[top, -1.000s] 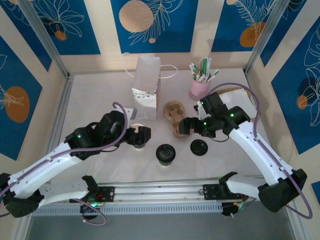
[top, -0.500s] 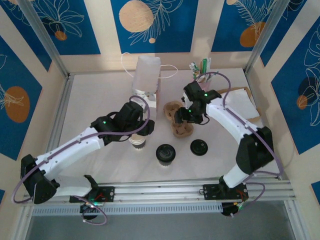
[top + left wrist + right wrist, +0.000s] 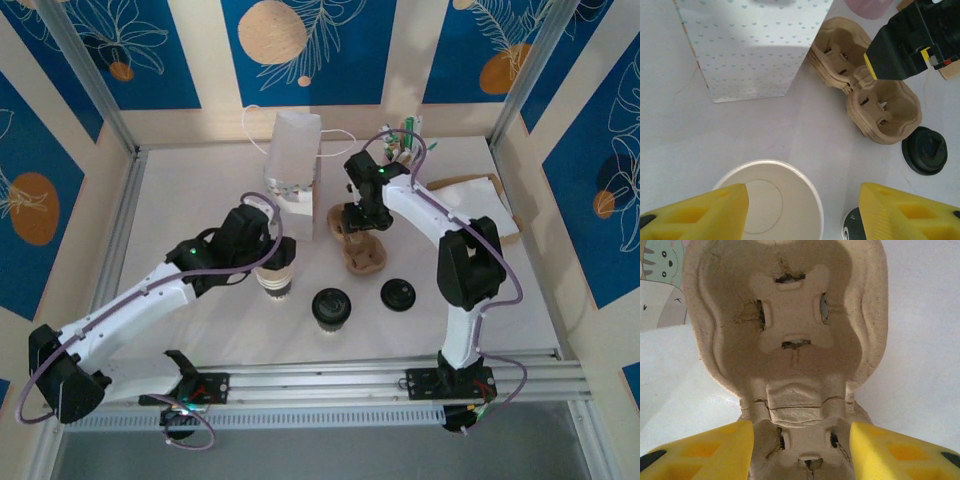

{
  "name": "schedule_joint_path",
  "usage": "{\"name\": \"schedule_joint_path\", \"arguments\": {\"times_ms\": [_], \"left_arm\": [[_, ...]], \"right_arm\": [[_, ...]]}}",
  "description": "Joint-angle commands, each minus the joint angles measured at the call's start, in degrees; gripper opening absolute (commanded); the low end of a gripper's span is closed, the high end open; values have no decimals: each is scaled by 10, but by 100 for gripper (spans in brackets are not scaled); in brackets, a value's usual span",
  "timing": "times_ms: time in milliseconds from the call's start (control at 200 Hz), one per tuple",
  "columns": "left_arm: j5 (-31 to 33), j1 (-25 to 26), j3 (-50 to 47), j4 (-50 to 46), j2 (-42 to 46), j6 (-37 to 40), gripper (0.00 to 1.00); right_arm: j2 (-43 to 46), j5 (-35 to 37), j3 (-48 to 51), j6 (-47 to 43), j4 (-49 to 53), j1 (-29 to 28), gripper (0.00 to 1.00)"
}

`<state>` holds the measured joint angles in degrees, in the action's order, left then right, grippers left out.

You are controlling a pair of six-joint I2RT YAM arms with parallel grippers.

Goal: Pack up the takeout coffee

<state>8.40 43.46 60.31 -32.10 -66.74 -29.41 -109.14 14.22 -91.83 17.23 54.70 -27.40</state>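
Take the carrier (image 3: 365, 255) on the desk (image 3: 190, 200) as your mark. Nearest you, the coffee (image 3: 332, 307) stands upright with its black top on, near-left of the carrier and apart from it, clear of both grippers. A loose lid (image 3: 398, 294) lies flat near-right of the carrier. Left of the carrier, your left gripper (image 3: 802, 190) hangs over an open cup (image 3: 782, 202). Its jaws are parted and a gap shows between one finger and the rim, so it is released. At the carrier's waist your right gripper (image 3: 801, 427) straddles the cardboard, a finger at each side; you cannot tell whether it is pinching. Far-left of the carrier a white bag (image 3: 293, 165) stands upright.
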Motion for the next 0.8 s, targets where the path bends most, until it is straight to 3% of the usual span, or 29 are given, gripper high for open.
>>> {"name": "schedule_joint_path", "arguments": {"times_ms": [0, 795], "left_arm": [[-13, -12, -7, 12, 8, 9, 60], [-27, -34, -30, 16, 20, 11, 62]], "right_arm": [[-8, 10, -19, -13, 21, -5, 54], [-70, -10, -49, -17, 24, -13, 52]]}}
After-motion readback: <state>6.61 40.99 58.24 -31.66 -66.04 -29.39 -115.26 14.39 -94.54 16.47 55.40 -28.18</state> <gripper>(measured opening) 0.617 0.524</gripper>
